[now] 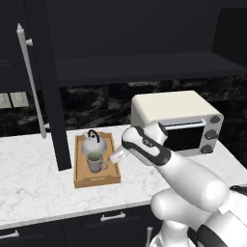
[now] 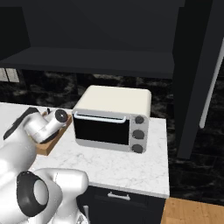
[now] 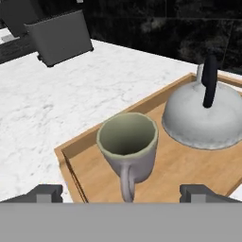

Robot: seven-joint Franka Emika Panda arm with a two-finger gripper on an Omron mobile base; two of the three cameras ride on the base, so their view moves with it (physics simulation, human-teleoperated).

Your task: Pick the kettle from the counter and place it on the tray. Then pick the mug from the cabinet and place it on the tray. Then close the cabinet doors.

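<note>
The wooden tray (image 1: 109, 177) lies on the white marble counter (image 1: 29, 183). On it the silver kettle (image 1: 93, 143) stands at the far end and the pale mug (image 1: 96, 161) upright at the near end, handle toward me. The hand view shows the mug (image 3: 128, 146) close in front, the kettle (image 3: 203, 118) behind it and the tray's rim (image 3: 80, 142). My gripper (image 1: 116, 157) hovers just right of the mug, open, its fingertips (image 3: 46, 192) apart on either side of the handle without touching. Both black cabinet doors stand open: the left door (image 1: 48, 82) and the right door (image 2: 192, 78).
A cream toaster oven (image 1: 178, 120) sits on the counter right of the tray, close behind my arm. The cabinet's dark shelf (image 1: 144, 67) runs above it. Dark drawers (image 1: 111, 217) with silver handles are below the counter. The left door's lower edge (image 3: 56, 35) hangs over the counter left of the tray.
</note>
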